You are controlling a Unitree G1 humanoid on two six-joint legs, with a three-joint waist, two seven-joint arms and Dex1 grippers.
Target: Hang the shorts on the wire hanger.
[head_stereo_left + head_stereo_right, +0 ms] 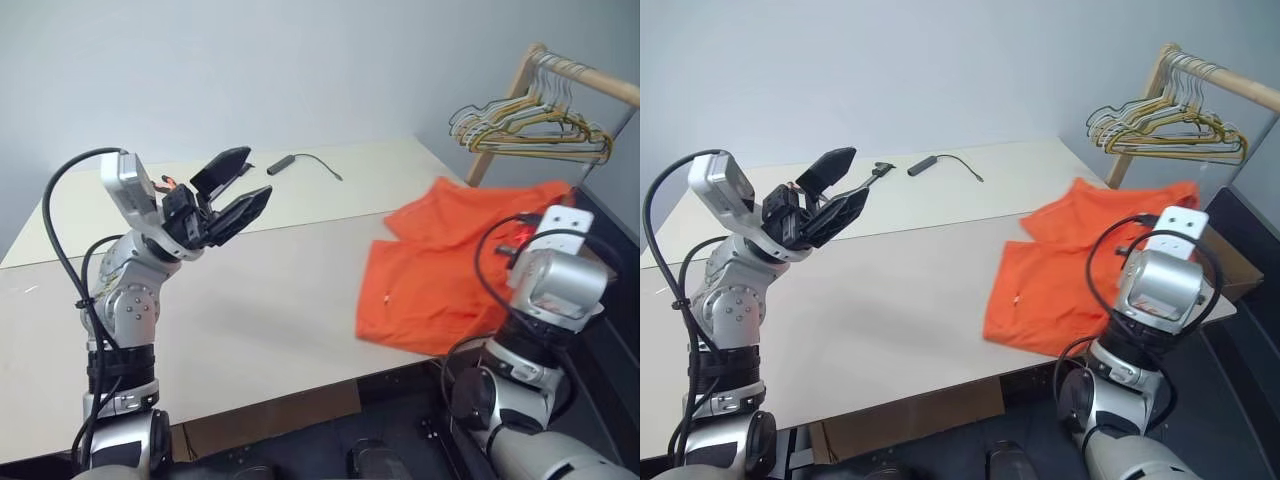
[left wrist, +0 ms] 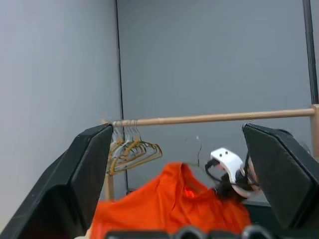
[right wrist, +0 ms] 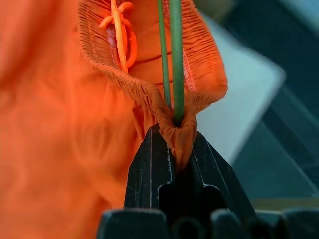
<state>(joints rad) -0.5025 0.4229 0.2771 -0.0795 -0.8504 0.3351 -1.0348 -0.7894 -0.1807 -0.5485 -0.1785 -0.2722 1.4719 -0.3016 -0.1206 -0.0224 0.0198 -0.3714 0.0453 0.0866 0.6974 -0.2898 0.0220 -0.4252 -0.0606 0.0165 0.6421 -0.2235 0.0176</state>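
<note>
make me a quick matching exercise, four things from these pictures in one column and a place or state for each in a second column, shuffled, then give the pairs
Things:
1. bright orange thin fabric shorts
2. left gripper
3. bunch of yellow and white wire hangers
4. small dark stick with a thin cable

Places or states:
A. hanging on the wooden rail
B. lying at the table's far edge
C. raised over the table, fingers wide apart
D. spread on the table's right side, waistband pinched by the right gripper

Pairs: 1-D, 2-C, 3-A, 4-B
</note>
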